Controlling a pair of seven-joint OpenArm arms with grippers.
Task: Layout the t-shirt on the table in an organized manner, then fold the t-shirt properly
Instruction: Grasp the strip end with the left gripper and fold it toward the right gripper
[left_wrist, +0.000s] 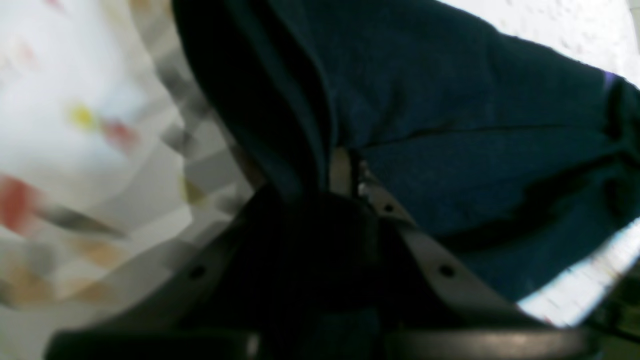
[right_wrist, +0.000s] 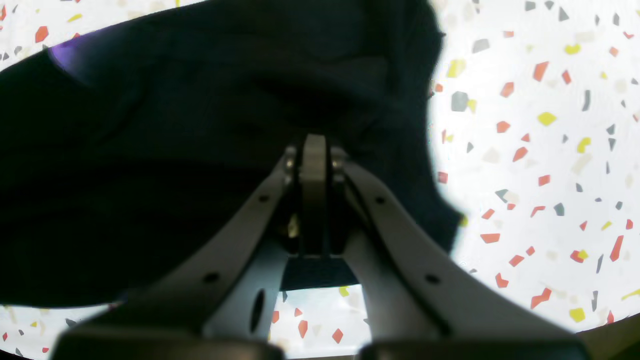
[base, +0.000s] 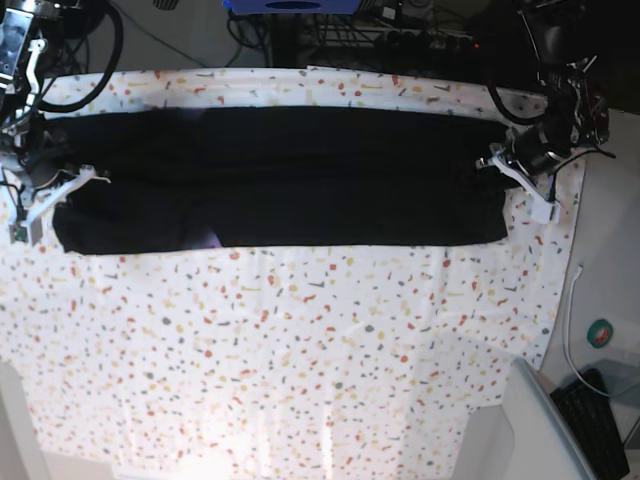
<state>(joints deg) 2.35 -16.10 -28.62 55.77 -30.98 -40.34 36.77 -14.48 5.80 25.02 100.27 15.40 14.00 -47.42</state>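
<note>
The two arms reach in from opposite ends of the tabletop (base: 300, 380), one at each short end of the shirt (base: 280, 180). In the base view the left claw (base: 497, 160) sits low at the shirt's right-hand end, its arm coming down from the far right corner, while the right claw (base: 72, 182) sits low at the left-hand end, its arm entering from the far left corner.

The left wrist view is blurred, but it shows the left claw (left_wrist: 345, 172) drawn together with dark cloth (left_wrist: 450, 125) bunched around its tips. The right wrist view shows the right claw (right_wrist: 314, 150) pinched together, empty, above the shirt, the cloth spreading away from it over the speckled surface (right_wrist: 540, 150).

The shirt lies as a long, narrow black band across the far part of the tabletop. Its long axis runs from one claw to the other, parallel to the far edge.
</note>
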